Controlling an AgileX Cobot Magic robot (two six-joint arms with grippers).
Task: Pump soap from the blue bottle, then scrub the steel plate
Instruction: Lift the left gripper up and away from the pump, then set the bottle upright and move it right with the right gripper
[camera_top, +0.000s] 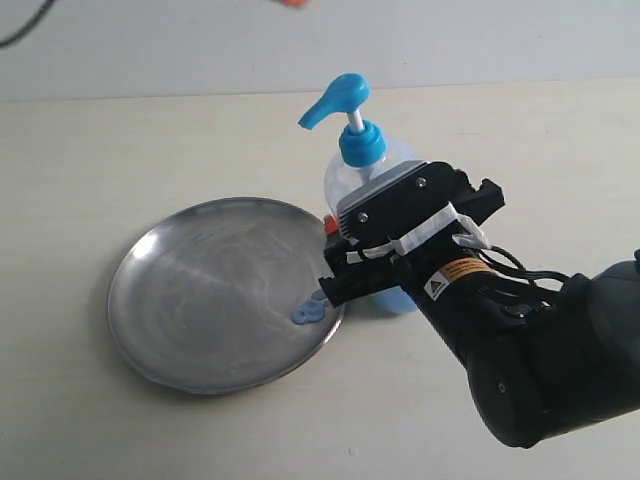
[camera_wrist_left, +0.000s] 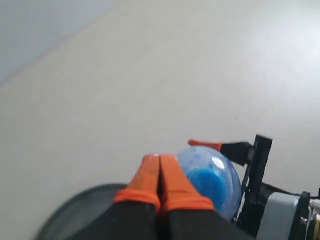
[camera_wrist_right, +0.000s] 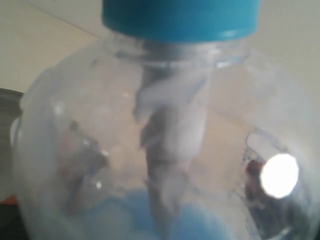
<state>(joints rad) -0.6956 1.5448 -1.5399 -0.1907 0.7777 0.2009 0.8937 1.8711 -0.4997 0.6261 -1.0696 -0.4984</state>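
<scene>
Hold bottle firm in pinching right hand. Press pump squarely with pressed-together left hand, aimed over plate.

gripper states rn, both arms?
Left gripper: closed, empty, fingertips pressed together.
Right gripper: closed on the blue bottle, gripping its body.

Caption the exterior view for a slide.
Right gripper clasps the blue bottle beside the steel plate; a soap blob lies near the plate's rim.
</scene>
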